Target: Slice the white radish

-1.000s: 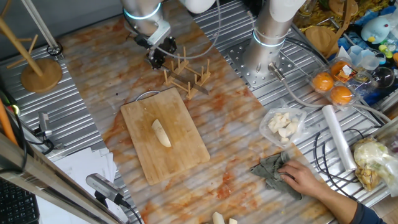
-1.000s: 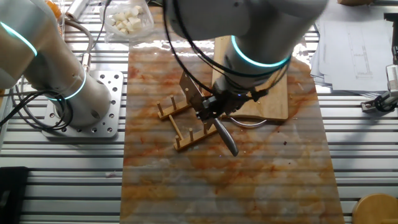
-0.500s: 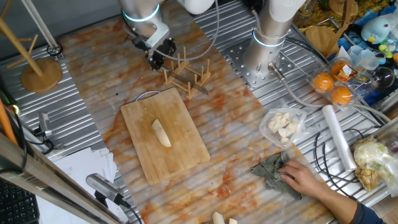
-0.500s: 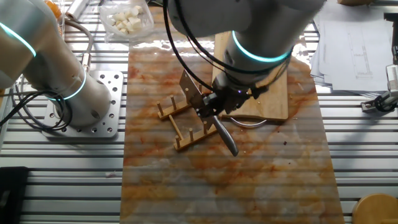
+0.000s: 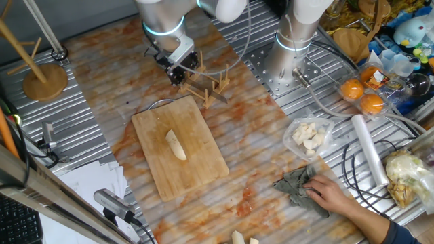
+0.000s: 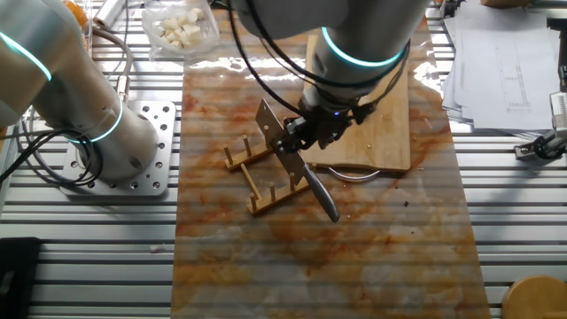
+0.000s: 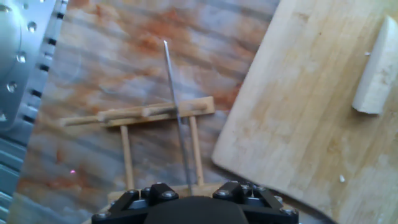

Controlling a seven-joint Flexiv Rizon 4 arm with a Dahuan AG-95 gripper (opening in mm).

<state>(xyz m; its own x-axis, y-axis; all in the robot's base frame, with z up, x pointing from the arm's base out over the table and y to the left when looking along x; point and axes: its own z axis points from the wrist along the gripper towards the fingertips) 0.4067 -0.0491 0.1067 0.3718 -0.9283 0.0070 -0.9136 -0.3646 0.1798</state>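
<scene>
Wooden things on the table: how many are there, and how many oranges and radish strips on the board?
Wooden: 3 – cutting board, knife rack, round-based stand
Oranges: 2
White radish on the board: 1
Total: 6

The table point(image 5: 102, 61) (orange-marbled) bears a cutting board point(image 5: 196, 159) and rack point(image 5: 203, 83).

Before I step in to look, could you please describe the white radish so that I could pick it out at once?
Find the wooden cutting board in the middle of the marbled table. The white radish is the single pale, tapered strip lying alone on that board. Do not confuse it with the heap of whitish chunks in clear plastic, which sits off the board, beside the person's hand.
</scene>
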